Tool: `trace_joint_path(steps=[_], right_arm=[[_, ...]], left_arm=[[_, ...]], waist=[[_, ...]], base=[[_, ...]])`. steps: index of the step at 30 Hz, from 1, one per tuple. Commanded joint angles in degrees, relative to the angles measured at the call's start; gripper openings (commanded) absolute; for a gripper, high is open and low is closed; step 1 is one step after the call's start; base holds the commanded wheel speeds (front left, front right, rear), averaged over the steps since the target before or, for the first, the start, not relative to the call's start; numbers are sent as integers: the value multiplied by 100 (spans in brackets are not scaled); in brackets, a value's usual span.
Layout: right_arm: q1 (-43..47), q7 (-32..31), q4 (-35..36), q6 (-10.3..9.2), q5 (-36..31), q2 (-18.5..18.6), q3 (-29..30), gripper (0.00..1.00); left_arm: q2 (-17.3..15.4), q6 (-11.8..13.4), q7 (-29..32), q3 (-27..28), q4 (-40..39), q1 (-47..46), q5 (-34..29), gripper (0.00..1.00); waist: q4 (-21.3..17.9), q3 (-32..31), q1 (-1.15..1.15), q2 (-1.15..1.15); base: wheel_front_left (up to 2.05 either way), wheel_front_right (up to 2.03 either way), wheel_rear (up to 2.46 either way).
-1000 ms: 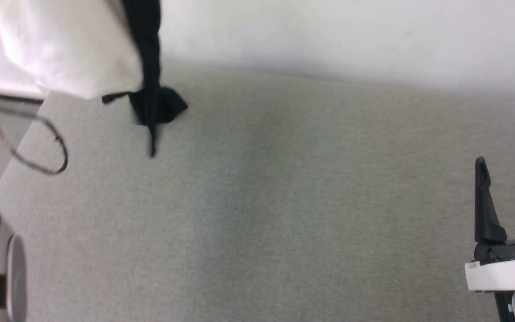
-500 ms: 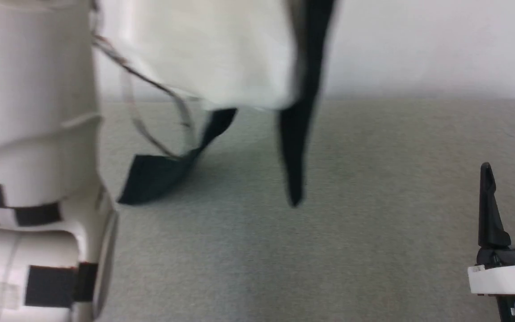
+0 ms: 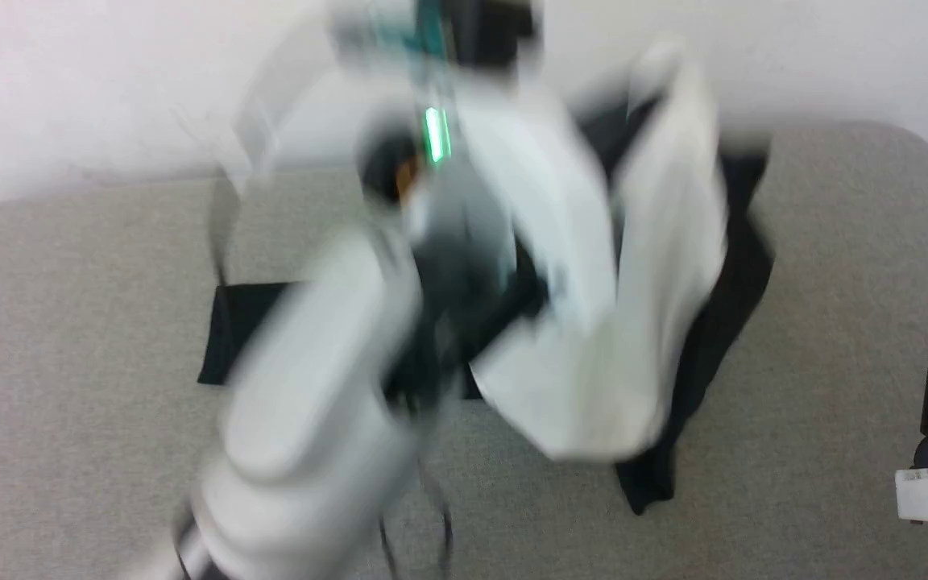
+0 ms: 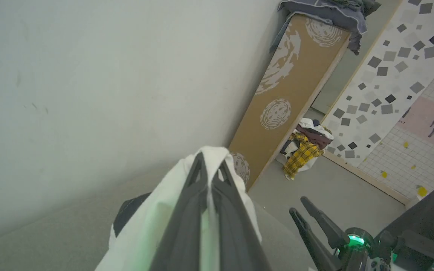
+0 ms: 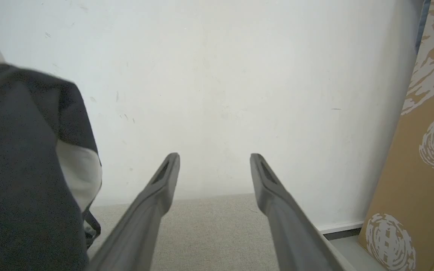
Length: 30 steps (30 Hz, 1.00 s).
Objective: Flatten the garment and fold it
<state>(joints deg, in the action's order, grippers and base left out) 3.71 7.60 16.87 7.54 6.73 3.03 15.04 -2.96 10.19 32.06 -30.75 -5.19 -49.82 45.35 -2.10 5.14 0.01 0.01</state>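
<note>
Garment: the garment (image 3: 657,322) is held up over the middle of the counter (image 3: 69,338), its white body bunched in hanging folds and its black sleeves trailing below. One sleeve appears to lie on the grey surface behind the left forearm (image 3: 311,403), though blur prevents certainty.
Left hand: the left hand (image 4: 211,162) is clamped on a fold of white cloth, which is pinched near the fingertips at a single place.
Right hand: the right hand (image 5: 213,158) is spread wide with nothing in it. It is raised at the counter's right side, apart from the cloth.
Step judged: a lift and shake-out before spreading. Nothing is flattened yet and no fold has been made.
Risk, slip: only a thin fold is caught near the tips, so the cloth could be lost if it is swung hard.
Risk, tangle: the folds hang close against the left forearm, so cloth could be draped over it or dragged along with it.
Risk, trapped sleeves: if the garment is lowered as it hangs, the sleeves could be buried under the white body and creases pressed in.
Risk, edge: the trailing black cloth is near the counter's right part, so weight could be pulled over the side.
Risk, missed second grip: a swinging hem may be hard for the open right hand to catch.
</note>
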Motion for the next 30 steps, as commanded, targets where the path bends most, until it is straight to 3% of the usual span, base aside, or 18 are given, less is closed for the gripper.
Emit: trace_joint_path(steps=[1,7,13,14,16,21,24,30], right_arm=[[-48,-5,29,-5,46,-15,20,100],[-15,-12,22,-5,84,-15,-48,100],[-43,-12,8,-5,65,-15,-117,100],[-46,-18,12,-5,54,-15,-107,100],[-45,-38,15,-5,27,-15,-99,100],[-27,-96,31,-5,2,-15,-108,100],[16,-136,47,-5,1,-15,-122,100],[174,-189,63,-5,29,-15,-189,100]], left_arm=[[-3,76,-175,-150,-7,585,5,0],[-179,245,-661,-825,506,2257,-260,0],[-401,262,-1111,-1093,1295,2768,-608,1],[-395,223,-1162,-1108,1353,2759,-617,24],[-357,177,-1272,-1066,1390,2710,-587,100],[-318,52,-1614,-856,1022,2505,-527,100],[-372,106,-2020,-533,513,2488,-525,100],[-1084,391,-3154,159,-513,2966,-1103,100]], waist=[[-110,183,-1,-1],[-166,407,-1,-1],[-121,504,-1,-1],[-87,495,-1,-1],[-20,451,-1,-1],[139,255,-1,-1],[211,131,-1,-1],[302,-5,-1,-1]], base=[[0,0,0],[0,0,0],[0,0,0],[0,0,0],[0,0,0],[0,0,0],[0,0,0],[0,0,0]])
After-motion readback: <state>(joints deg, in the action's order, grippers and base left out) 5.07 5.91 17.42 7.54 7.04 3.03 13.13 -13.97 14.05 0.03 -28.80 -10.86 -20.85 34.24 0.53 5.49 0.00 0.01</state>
